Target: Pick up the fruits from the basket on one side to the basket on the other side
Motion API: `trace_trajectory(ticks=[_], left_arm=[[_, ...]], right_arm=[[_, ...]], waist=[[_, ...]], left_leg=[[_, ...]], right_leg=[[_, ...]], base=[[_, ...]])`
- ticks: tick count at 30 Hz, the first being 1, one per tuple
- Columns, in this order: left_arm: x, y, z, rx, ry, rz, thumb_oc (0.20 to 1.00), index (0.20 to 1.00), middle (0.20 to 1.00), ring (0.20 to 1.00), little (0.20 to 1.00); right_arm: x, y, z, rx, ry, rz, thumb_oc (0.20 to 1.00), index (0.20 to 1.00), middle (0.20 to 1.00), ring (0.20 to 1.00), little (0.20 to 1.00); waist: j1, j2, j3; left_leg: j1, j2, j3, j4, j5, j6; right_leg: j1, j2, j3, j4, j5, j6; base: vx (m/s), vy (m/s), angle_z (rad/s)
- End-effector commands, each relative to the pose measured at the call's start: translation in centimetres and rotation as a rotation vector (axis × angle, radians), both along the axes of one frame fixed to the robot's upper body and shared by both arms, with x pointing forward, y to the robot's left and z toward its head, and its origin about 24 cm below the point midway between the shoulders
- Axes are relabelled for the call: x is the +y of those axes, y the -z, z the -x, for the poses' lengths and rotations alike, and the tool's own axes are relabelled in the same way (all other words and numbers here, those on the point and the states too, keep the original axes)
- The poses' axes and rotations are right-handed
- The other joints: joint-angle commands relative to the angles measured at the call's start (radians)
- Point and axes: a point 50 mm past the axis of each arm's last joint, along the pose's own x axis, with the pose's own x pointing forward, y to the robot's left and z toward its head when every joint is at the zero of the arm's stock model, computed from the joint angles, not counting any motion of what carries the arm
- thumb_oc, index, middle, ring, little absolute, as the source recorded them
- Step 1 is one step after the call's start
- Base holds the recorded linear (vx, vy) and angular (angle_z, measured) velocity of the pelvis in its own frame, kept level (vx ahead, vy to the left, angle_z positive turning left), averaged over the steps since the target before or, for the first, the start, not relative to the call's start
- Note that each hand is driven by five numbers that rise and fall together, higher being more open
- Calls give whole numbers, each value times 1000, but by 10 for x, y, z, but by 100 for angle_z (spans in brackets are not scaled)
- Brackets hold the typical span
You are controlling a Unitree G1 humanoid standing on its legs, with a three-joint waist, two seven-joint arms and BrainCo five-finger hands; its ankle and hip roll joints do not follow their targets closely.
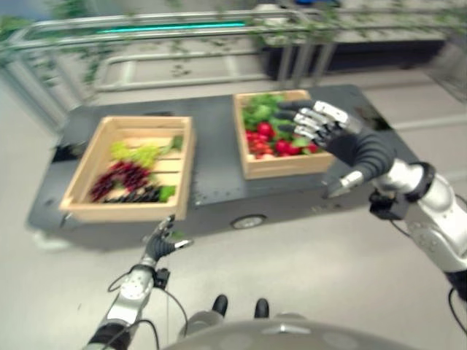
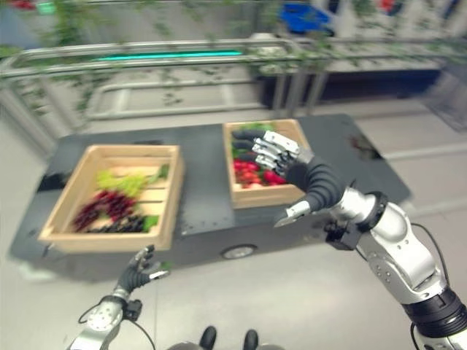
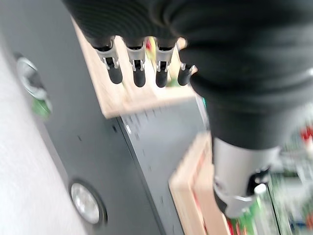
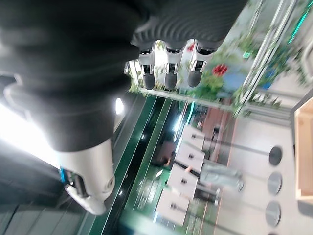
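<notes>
**Two slatted crates of fruit on a dark cart, right hand up over one of them**

So there's a low dark grey flat-topped cart (image 1: 215, 157) with rounded corners and a small wheel showing under its front edge, sitting on a pale smooth floor. Two pale wooden crates sit on top, well apart with bare dark deck between them.

The left-side rectangular wooden crate (image 1: 80, 204) has plain plank walls and a slatted bottom. Inside it: a yellow-green bunch of grapes (image 1: 137, 153) toward the back, a knobbly dark red bunch of grapes (image 1: 120, 177) in the middle, and a dark purple bunch (image 1: 135, 195) along the front wall, plus a few green leaves.

The right-side wooden crate (image 1: 281, 166) is packed with round glossy red fruits (image 1: 273, 138) and leafy green stuff at the back. Can't tell exactly what kind of fruit they are.

The right hand (image 1: 321, 124) is raised above the right crate's outer edge, fingers spread and mostly straight, thumb sticking out apart from them, holding nothing. It isn't touching the fruit.

The left hand (image 1: 162, 244) hangs low in front of the cart's near edge, fingers loosely relaxed and empty.

Behind the cart runs a pale metal railing (image 1: 168, 29) with green vines on it.
</notes>
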Motion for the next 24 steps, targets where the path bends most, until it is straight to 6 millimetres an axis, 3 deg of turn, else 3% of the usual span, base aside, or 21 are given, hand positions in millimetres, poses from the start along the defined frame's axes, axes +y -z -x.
trace_trajectory(ticks=[1, 6, 11, 15, 24], left_arm=[[7, -23, -19, -120, 24, -26, 1000, 1000, 1000, 1000, 1000], [12, -16, -11, -80, 15, -37, 1000, 1000, 1000, 1000, 1000], [13, -15, -12, -69, 11, -35, 1000, 1000, 1000, 1000, 1000], [14, -12, -8, -56, -1, -36, 1000, 1000, 1000, 1000, 1000], [20, -8, -2, -40, -35, -54, 1000, 1000, 1000, 1000, 1000]], right_arm=[[-7, -19, 9, -102, 18, -122, 1000, 1000, 1000, 1000, 1000], [-5, -13, 9, -83, 11, -134, 1000, 1000, 1000, 1000, 1000], [-5, -14, 9, -92, 26, -138, 1000, 1000, 1000, 1000, 1000], [-3, -11, 6, -92, 44, -145, 1000, 1000, 1000, 1000, 1000], [6, -6, 3, -80, 27, -130, 1000, 1000, 1000, 1000, 1000]], waist=[[-10, -50, -14], [-6, -47, -39], [-6, -46, -49], [-6, -42, -58], [-14, -19, -55]], left_leg=[[8, 24, 156, 143, -91, -37], [32, 79, 168, 30, -30, -48], [44, 87, 171, -64, 13, -49], [61, 67, 174, -74, -5, -33], [86, -4, 242, -51, -76, 38]], right_leg=[[-1, -65, -20, 32, -61, 140], [11, -48, -55, 10, -65, 129], [14, -50, -81, -14, -53, 138], [20, -68, -71, -20, -38, 156], [-31, -157, 42, 55, -5, 219]], base=[[-78, -92, 77], [8, -35, 60], [16, 83, 27], [64, 167, 4], [58, 260, -40]])
